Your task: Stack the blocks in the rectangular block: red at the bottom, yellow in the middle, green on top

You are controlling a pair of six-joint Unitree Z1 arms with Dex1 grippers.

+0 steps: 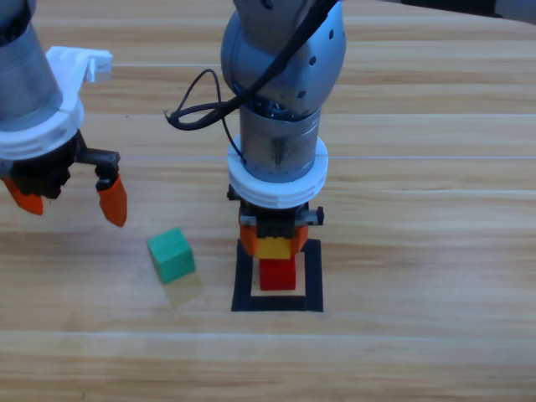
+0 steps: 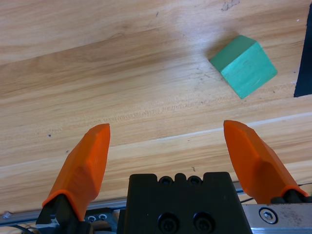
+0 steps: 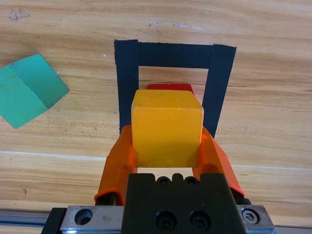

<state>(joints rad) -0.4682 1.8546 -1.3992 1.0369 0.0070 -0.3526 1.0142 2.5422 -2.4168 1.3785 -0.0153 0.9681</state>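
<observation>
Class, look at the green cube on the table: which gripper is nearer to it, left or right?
Left. The left gripper hangs open just up-left of the green cube; the right gripper holds the yellow cube over the square.

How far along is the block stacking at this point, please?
Done: the red cube sits inside the tape square. In hand: the right gripper holds the yellow cube by the red one, not yet released. Left: the green cube lies on the table, near the open left gripper.
</observation>
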